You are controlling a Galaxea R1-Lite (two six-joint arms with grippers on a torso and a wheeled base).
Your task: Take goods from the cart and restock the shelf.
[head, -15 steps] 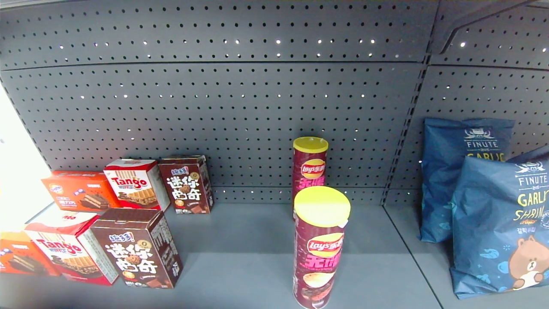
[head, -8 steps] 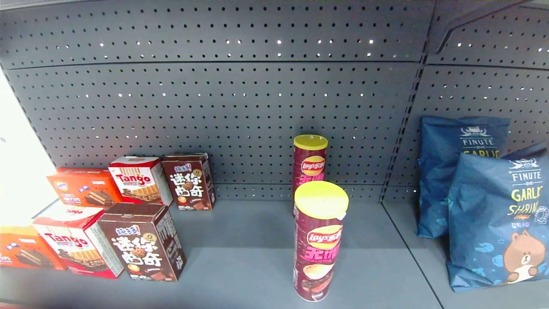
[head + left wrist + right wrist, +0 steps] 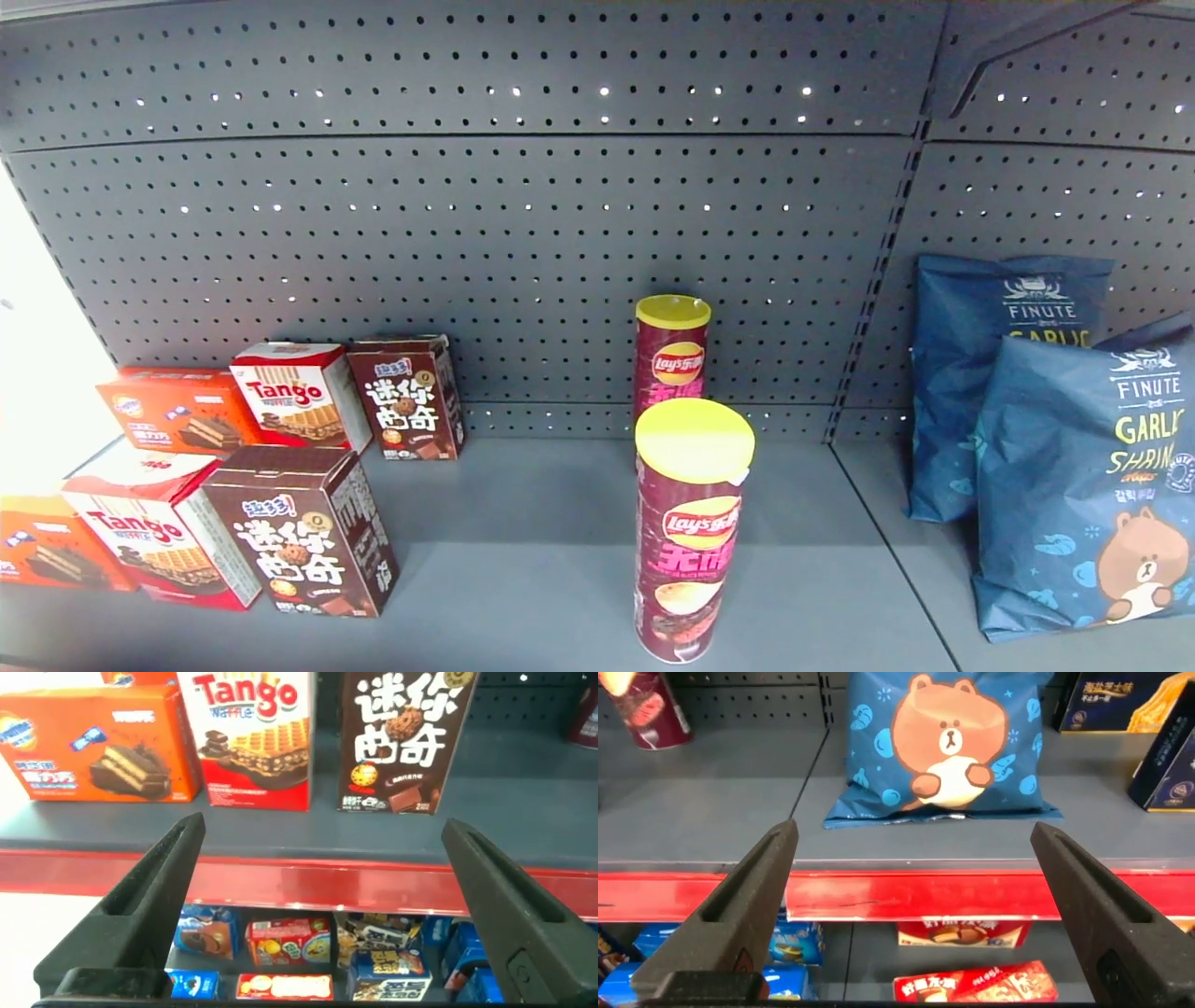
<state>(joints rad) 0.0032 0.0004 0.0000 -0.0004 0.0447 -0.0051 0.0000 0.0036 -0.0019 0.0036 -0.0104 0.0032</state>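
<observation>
On the grey shelf [image 3: 523,560] two maroon chip cans with yellow lids stand one behind the other, front can [image 3: 689,541] and back can [image 3: 671,355]. At the left are two rows of boxes: orange [image 3: 177,422], Tango [image 3: 299,397] and brown cookie [image 3: 406,399] behind, with a brown box [image 3: 303,537] and Tango box [image 3: 154,541] in front. My left gripper [image 3: 324,829] is open, empty, in front of the shelf's red edge [image 3: 318,885], facing the front boxes [image 3: 250,742]. My right gripper [image 3: 915,833] is open, empty, facing a blue bear bag [image 3: 943,747].
Two blue snack bags [image 3: 1083,485] lean at the shelf's right end. A perforated back panel [image 3: 467,233] closes the shelf behind. Free shelf floor lies between the boxes and the cans. A lower shelf with packed goods [image 3: 290,947] shows under the red edge. Dark boxes [image 3: 1120,700] stand right of the bear bag.
The head camera has shifted a little, so the whole shelf picture moved. None of the goods has moved on the shelf.
</observation>
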